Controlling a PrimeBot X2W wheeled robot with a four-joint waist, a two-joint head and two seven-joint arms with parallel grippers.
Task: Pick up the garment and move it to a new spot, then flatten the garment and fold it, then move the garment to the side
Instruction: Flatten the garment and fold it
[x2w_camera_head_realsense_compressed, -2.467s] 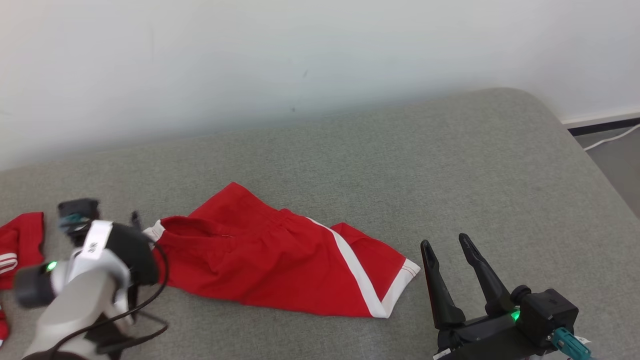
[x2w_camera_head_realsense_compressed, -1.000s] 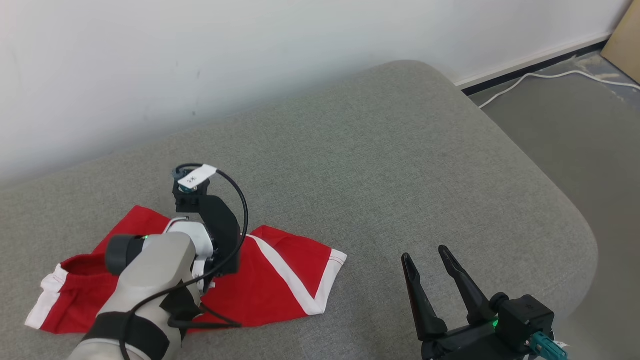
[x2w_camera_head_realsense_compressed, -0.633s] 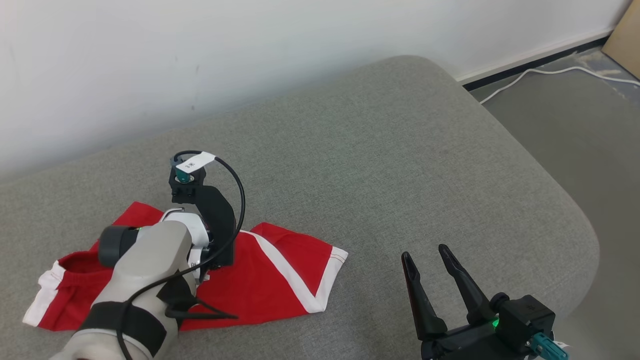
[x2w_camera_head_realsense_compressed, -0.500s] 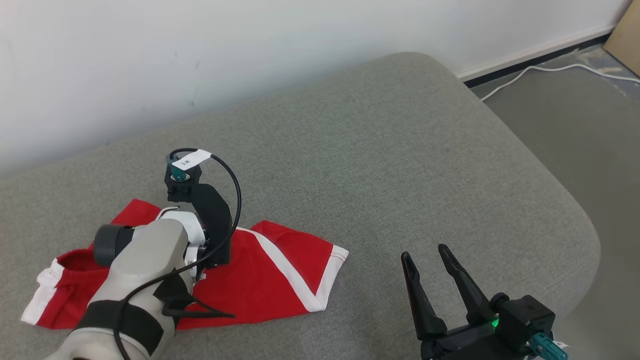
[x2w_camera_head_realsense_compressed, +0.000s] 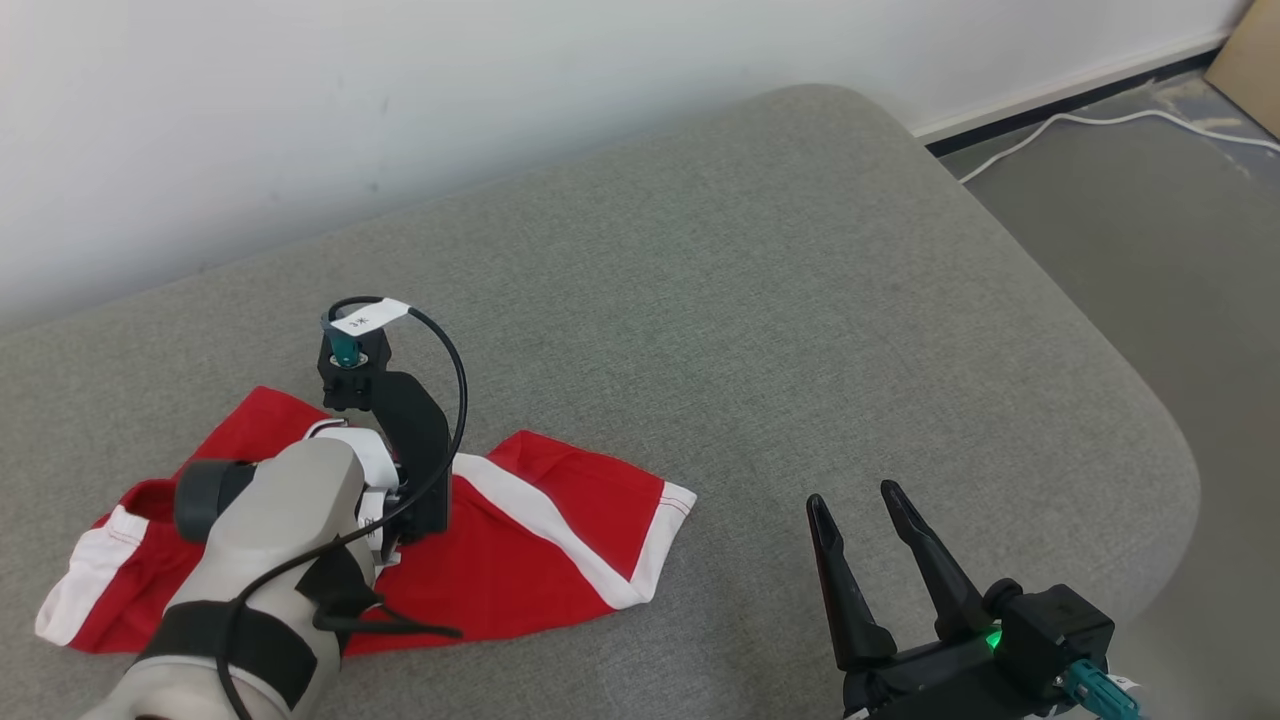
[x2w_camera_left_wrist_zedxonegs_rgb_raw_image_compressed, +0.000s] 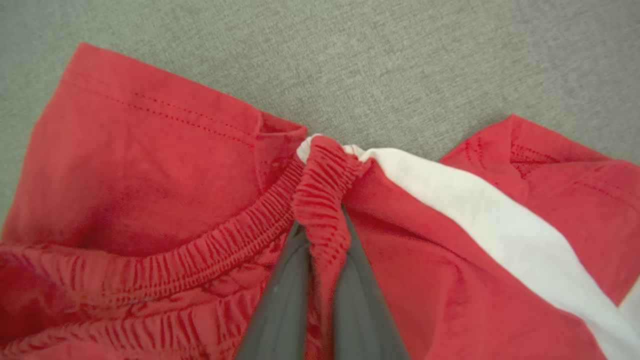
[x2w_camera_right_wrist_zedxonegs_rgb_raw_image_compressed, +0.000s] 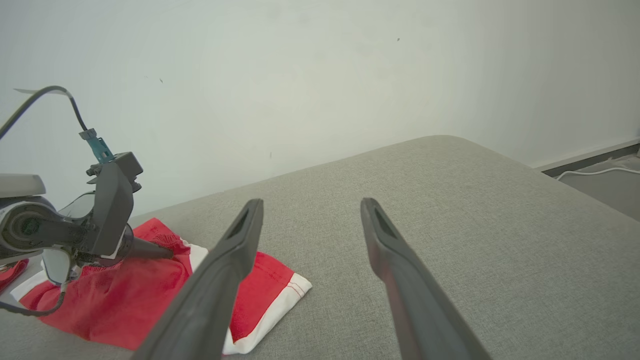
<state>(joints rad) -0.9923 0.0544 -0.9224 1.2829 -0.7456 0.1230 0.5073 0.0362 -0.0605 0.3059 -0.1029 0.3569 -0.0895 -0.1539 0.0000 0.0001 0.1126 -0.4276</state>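
The red shorts (x2w_camera_head_realsense_compressed: 520, 570) lie on the grey couch (x2w_camera_head_realsense_compressed: 800, 300), down at the 8 o'clock part of the head view. Their long way runs from 9 o'clock to 3 o'clock, with the 3 o'clock end tipped up a little. A white stripe (x2w_camera_head_realsense_compressed: 545, 525) cuts across them toward 4 o'clock.

The left arm (x2w_camera_head_realsense_compressed: 270, 520) is the one on the shorts. It comes in from 7 o'clock, lies over them, and bends down at the wrist. In the left wrist view, the left jaws are clamped on a bunched bit of the stretchy waistband (x2w_camera_left_wrist_zedxonegs_rgb_raw_image_compressed: 322, 210). That pinch sits at the far edge of the shorts, about in the middle of their long way. Bare couch starts just past it at 12 o'clock. Red cloth spreads out at 9 o'clock and at 3 o'clock of the pinch.

The right jaws are wide apart and hold nothing. Their two dark fingers (x2w_camera_head_realsense_compressed: 845, 590) point to 12 o'clock. The shorts lie at 9 o'clock from them, well apart.

I think the next move is to lift the shorts and carry them. The big bare part of the couch is at 2 o'clock from the pinch, so that looks like the way to go. With one pinch in the middle, both sides will likely droop.
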